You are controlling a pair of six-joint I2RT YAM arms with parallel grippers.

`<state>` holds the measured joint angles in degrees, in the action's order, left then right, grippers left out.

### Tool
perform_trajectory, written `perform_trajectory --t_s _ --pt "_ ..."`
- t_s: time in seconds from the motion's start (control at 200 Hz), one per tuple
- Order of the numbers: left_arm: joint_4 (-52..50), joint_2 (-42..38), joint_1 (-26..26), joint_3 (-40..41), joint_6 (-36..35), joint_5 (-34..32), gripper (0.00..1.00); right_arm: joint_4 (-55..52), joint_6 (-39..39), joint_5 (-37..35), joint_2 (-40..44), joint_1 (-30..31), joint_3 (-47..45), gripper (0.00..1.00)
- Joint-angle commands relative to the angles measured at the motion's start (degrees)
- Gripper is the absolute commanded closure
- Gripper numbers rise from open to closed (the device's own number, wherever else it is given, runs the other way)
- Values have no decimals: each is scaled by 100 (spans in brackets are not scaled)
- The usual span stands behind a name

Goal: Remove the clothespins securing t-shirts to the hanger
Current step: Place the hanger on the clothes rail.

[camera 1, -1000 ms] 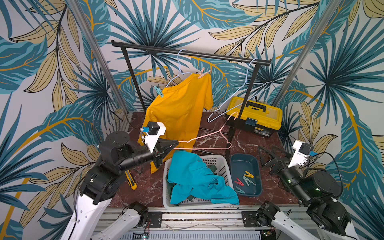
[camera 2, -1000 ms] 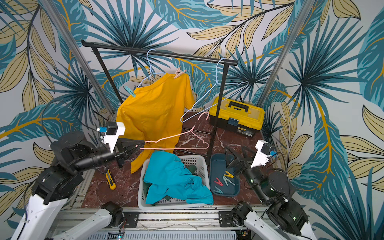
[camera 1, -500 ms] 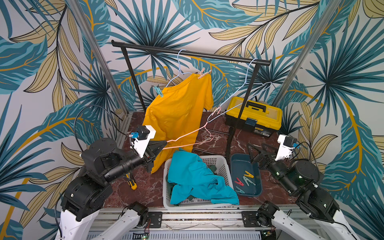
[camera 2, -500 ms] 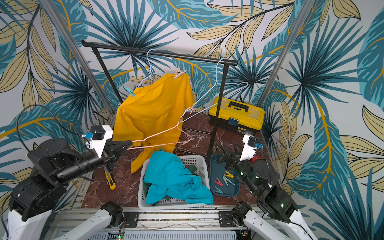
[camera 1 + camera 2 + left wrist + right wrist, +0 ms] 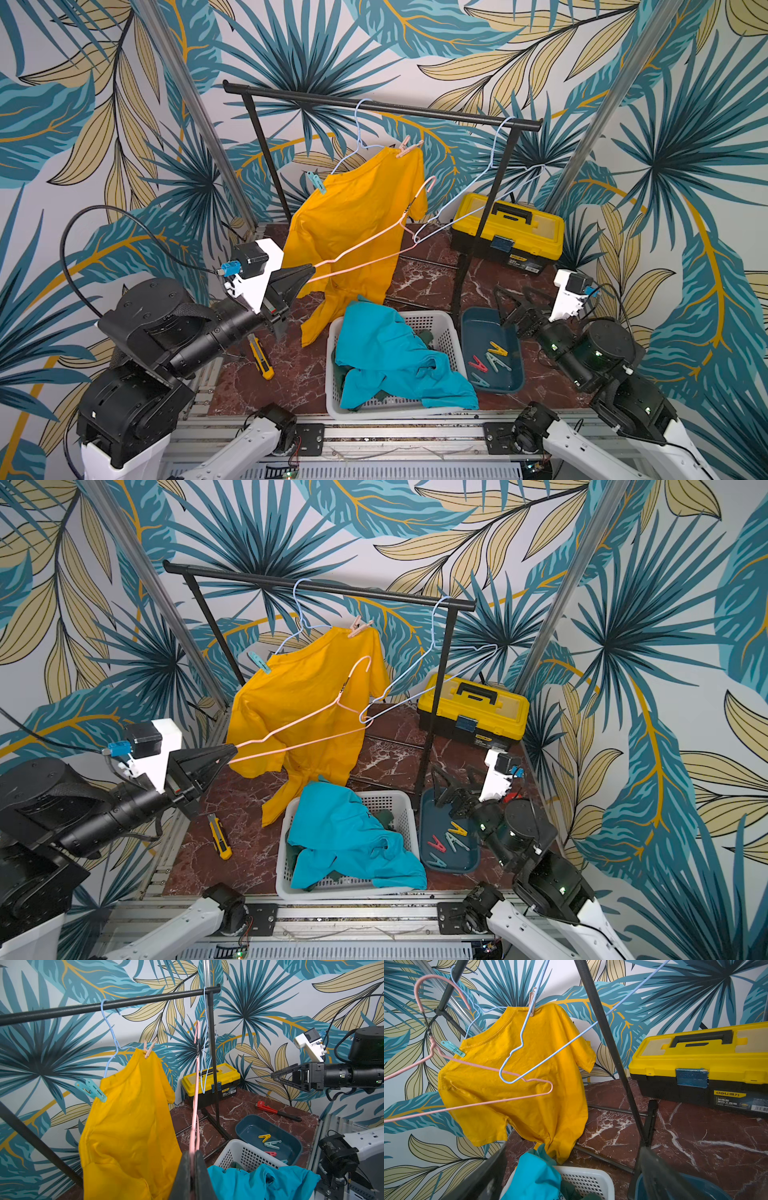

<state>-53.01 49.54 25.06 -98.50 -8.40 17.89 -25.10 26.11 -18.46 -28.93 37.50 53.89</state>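
Left wrist view shows the left pincer (image 5: 193, 1159) pressed together on one end of a pink hanger (image 5: 195, 1105), which reaches bare from that grip up toward the black rail (image 5: 145, 999). In both top views the yellow t-shirt (image 5: 353, 232) hangs from the rail on a pale blue hanger (image 5: 356, 124), pinned at both shoulders. A teal clothespin (image 5: 316, 183) sits on the shoulder nearer the left arm and a tan clothespin (image 5: 408, 146) on the other, beside the collar. A second blue hanger (image 5: 550, 1056), carrying nothing, hangs at the rail's end near the yellow toolbox (image 5: 507, 220). Its low corner crosses the far end of the pink one (whether the two are hooked together I cannot tell). On the marble bench (image 5: 415, 282) a white basket (image 5: 436, 318) holds the turquoise t-shirt (image 5: 390, 361), with a bit of the dark green t-shirt (image 5: 424, 336) showing beneath it. Just beside the basket, a dark blue tray (image 5: 478, 332) holds four loose clothespins (image 5: 478, 365): yellow, red, mint and teal. The right pincer (image 5: 511, 291) hangs over the tray's far end, its fingers spread wide with nothing between them. A yellow utility knife (image 5: 262, 357) lies on the bench near the left arm, and a red wrench (image 5: 268, 1108) lies to the right of the tray.
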Motion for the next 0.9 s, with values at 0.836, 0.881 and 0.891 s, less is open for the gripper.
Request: perform_trajectory --t_s 0.836,0.881,0.891 --pt "2377 855 -31 -429 277 -496 100 176 219 -213 90 1 -361 1" --pt "2376 919 -27 -479 267 -484 100 194 226 -220 82 -1 -360 1" --pt "2379 935 -25 -489 269 -483 100 202 228 -220 81 -4 -361 0"
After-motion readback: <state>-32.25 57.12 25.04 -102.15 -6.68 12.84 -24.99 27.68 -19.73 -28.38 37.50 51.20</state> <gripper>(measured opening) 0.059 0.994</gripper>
